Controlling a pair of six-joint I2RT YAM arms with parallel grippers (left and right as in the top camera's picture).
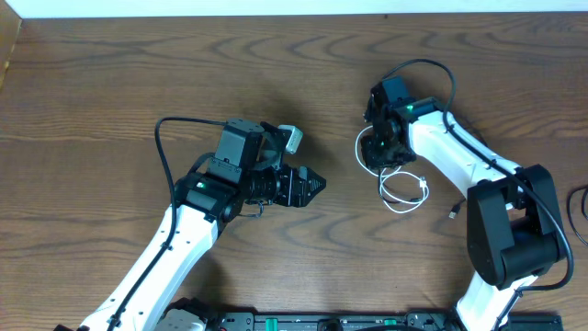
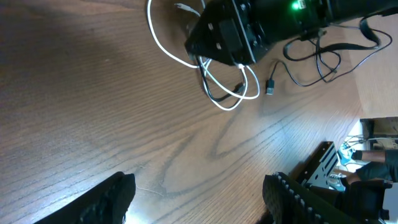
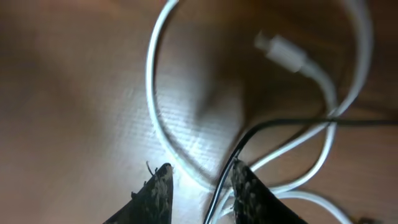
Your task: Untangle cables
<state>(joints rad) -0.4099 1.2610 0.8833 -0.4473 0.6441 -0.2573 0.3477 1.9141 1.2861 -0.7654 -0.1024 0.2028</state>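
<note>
The left arm [image 1: 161, 262] and right arm [image 1: 450, 152] match: long white shells between black joints. The right one shows 1 small green light [image 1: 202, 190] near the wrist, and each has a black cable [image 1: 163, 152] looping off it. The left gripper [image 1: 322, 183] has 2 black ridged fingers [image 2: 295, 196]; on the right gripper [image 3: 199, 186] the tips [image 3: 158, 190] seem black with pale, scuffed edges.

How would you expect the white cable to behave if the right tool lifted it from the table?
Probably floppy: the white cable lies in loose curved loops, so it should sag either side of the right tool. Likely light, being thin with only a small plug. The black cable crosses its loops, so it may well drag along.
</note>
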